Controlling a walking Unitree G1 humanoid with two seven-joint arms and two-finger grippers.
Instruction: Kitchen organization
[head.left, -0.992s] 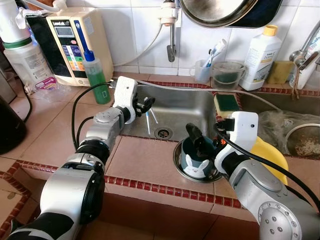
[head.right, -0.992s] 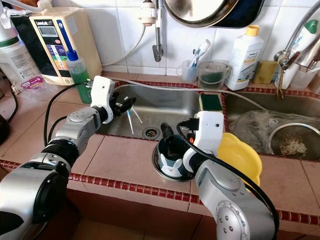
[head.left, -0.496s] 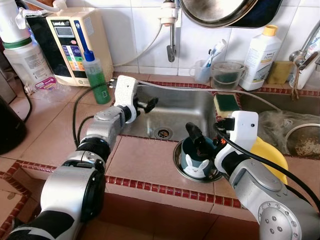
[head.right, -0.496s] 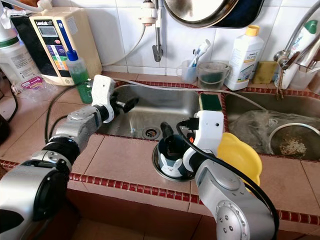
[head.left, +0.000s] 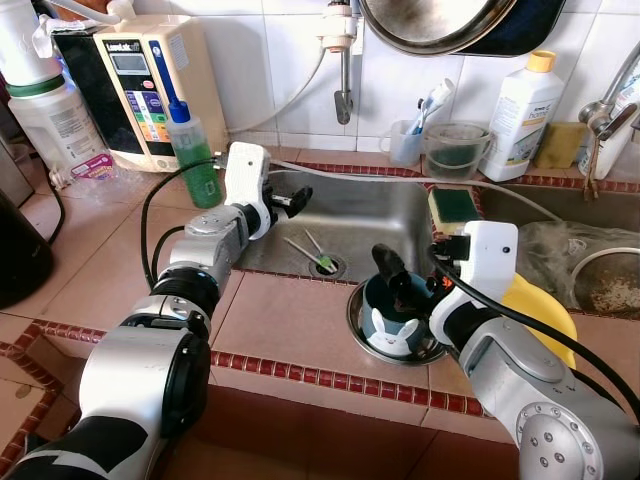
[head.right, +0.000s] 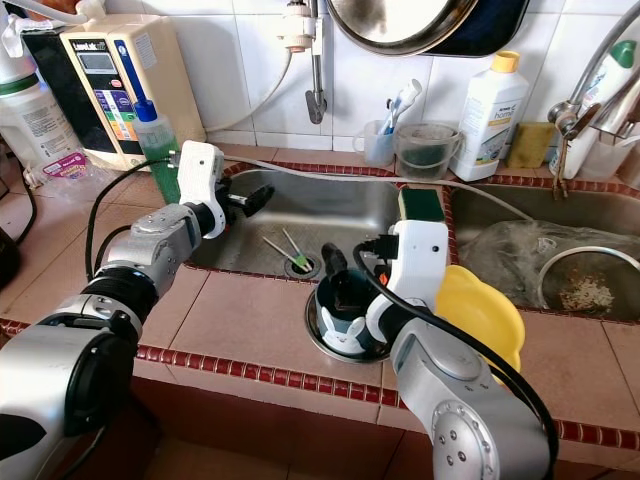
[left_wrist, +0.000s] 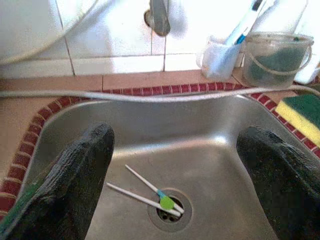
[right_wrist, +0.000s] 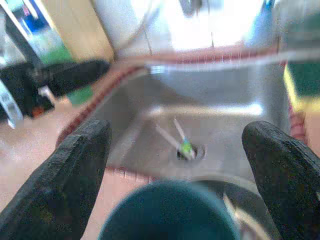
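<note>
Two thin white sticks with a green tip (head.left: 312, 252) lie crossed in the steel sink (head.left: 375, 215), over the drain, also seen as the sticks (left_wrist: 150, 192). My left gripper (head.left: 290, 200) hovers open above the sink's left rim, nothing between its fingers (left_wrist: 82, 175). A dark teal cup with a bunny face (head.left: 390, 328) stands in a round metal bowl (head.left: 356, 322) on the tiled counter's front. My right gripper (right_wrist: 175, 135) is open just above and behind that cup (right_wrist: 167, 212), fingers spread wide either side.
A green soap bottle (head.left: 192, 150) and a water machine (head.left: 150, 85) stand behind the left arm. A sponge (head.left: 455, 205), toothbrush cup (head.left: 405, 140), clear tub (head.left: 455, 148) and white bottle (head.left: 520, 115) line the back. A yellow dish (head.left: 540, 310) lies beside the right arm.
The left gripper held the white sticks over the sink, then opened. The sticks dropped and now lie by the drain. The gripper drew back slightly toward the left rim.
</note>
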